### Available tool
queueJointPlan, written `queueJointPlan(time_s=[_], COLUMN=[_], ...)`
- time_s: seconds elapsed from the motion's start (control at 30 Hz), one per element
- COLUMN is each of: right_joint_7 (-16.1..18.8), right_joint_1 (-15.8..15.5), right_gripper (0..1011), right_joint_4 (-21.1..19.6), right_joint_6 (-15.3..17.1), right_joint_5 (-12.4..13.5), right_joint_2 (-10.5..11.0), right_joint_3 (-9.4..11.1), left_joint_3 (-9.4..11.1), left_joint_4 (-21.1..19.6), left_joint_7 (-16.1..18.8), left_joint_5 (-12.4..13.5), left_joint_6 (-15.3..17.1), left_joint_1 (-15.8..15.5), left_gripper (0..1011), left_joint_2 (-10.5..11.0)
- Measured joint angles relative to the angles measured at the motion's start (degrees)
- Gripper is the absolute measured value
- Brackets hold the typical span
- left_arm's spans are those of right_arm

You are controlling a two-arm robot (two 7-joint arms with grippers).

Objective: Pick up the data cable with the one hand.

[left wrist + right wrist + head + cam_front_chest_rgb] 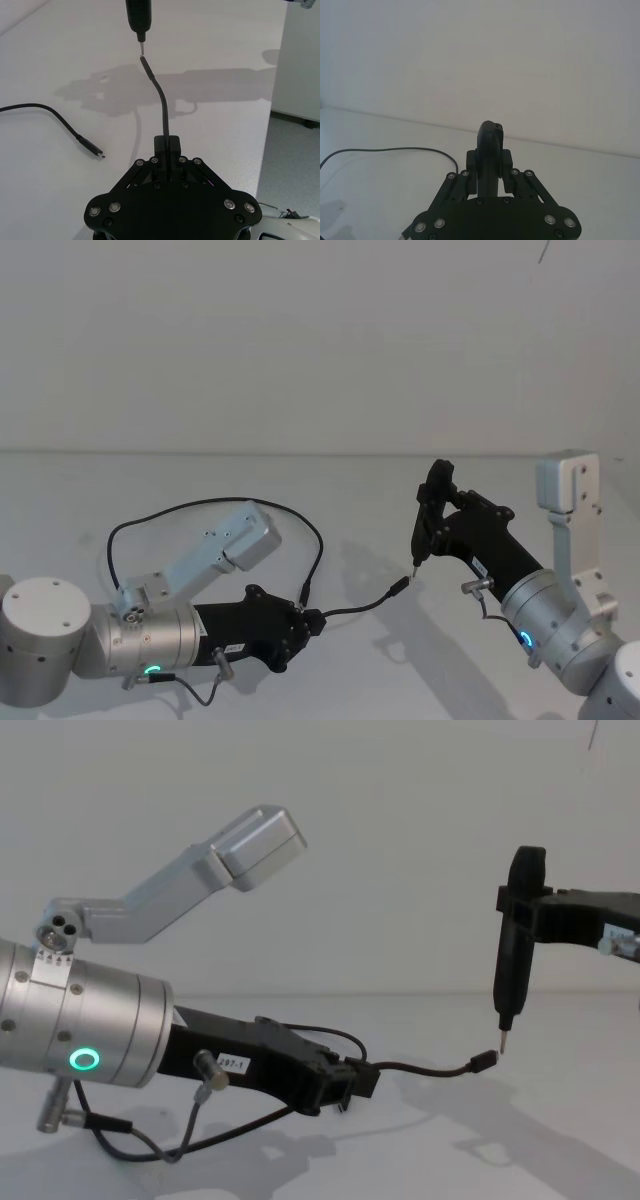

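The table [300,470] is a smooth, matte white surface, and everything on it is dark and thin by contrast. The left gripper [312,621] is a black linkage of flat plates and silver bolt heads, joined to a thick brushed-silver cylinder with a glowing green ring. Its jaws are pinched narrow on the data cable [215,505], gripping it a short way behind one plug. From the jaws the cord's free stub curves out toward 2 o'clock in the head view, stiff and slightly arched, and ends in a small plug held clear of the table surface. The rest of the cord runs back from the gripper toward 10 o'clock, sweeps in a wide rounded loop over the table behind the left arm, and comes down near the wrist; its other small black plug [94,150] lies flat on the table at 9 o'clock from the gripper in the left wrist view. The cord is round, rubbery black and uniformly slim.

The right gripper [432,510] is clamped on a slim black upright tool [518,935] with a thin pointed tip, which hangs just above the raised plug, at 3 o'clock in the chest view.
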Motion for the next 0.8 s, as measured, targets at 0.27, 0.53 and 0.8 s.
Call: queueJointPlan(time_s=[0.27, 0.53, 0.8], right_joint_7=[0.13, 0.29, 0.38], right_joint_1=[0.08, 0.09, 0.11], right_gripper=[279, 279, 279], right_joint_4=[0.24, 0.37, 0.58], right_joint_6=[0.25, 0.32, 0.13], right_joint_5=[0.14, 0.55, 0.76], right_joint_2=[0.06, 0.18, 0.17], right_joint_3=[0.04, -0.04, -0.31], left_joint_3=[0.0, 0.0, 0.0], left_joint_4=[0.0, 0.0, 0.0], left_joint_7=[0.0, 0.0, 0.0], left_joint_5=[0.0, 0.0, 0.0], left_joint_6=[0.0, 0.0, 0.0], left_joint_1=[0.0, 0.0, 0.0], left_gripper=[42, 42, 42], left_joint_2=[0.0, 0.0, 0.0])
